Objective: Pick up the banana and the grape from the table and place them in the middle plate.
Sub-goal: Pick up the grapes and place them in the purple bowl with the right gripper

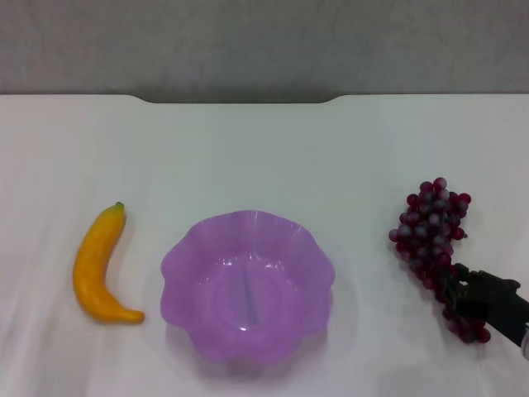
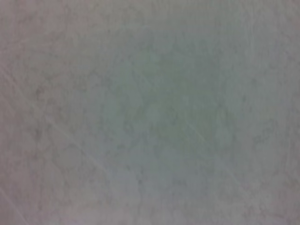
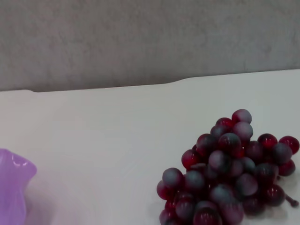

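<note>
The yellow-orange banana (image 1: 99, 269) lies on the white table (image 1: 264, 149) to the left of the purple plate (image 1: 186, 248). The plate sits at the near middle and is empty. The dark red grape bunch (image 1: 431, 227) lies on the table to the right of the plate. My right gripper (image 1: 456, 289) is closed on the near end of the bunch, with a few grapes showing on its near side. The right wrist view shows the grape bunch (image 3: 229, 173) close up and the plate's rim (image 3: 11, 187). My left gripper is out of view, and its wrist view shows only a blurred pale surface.
The table's far edge has a shallow notch (image 1: 240, 99), with a grey wall behind it. Bare tabletop lies between the plate and the grape bunch, and between the plate and the banana.
</note>
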### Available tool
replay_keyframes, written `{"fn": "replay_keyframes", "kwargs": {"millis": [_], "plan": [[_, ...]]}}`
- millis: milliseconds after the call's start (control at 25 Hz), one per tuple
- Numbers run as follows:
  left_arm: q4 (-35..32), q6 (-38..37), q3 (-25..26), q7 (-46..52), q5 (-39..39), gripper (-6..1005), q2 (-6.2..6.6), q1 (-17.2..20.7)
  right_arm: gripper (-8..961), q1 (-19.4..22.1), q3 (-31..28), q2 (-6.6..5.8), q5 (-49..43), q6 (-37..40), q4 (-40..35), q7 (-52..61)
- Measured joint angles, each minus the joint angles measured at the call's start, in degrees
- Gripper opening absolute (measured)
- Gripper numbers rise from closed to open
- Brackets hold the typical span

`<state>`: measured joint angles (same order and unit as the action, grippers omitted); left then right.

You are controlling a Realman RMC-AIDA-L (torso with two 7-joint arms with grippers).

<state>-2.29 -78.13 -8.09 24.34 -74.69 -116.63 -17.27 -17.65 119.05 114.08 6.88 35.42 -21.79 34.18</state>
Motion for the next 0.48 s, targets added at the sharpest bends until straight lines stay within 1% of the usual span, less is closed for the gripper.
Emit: {"fn": "replay_keyframes", "kwargs": {"millis": [160,480], "plan": [[0.0,0.01,0.0,0.0,0.06,894,0.0,0.0,258,0.43,-0.39,0.0,0.14,2.88,0.0,-0.02],[0.0,0.01,0.0,0.0,0.07,894,0.0,-0.04,245,2.18,-5.76,0.01,-0.01,13.75,2.75,-0.17]]}}
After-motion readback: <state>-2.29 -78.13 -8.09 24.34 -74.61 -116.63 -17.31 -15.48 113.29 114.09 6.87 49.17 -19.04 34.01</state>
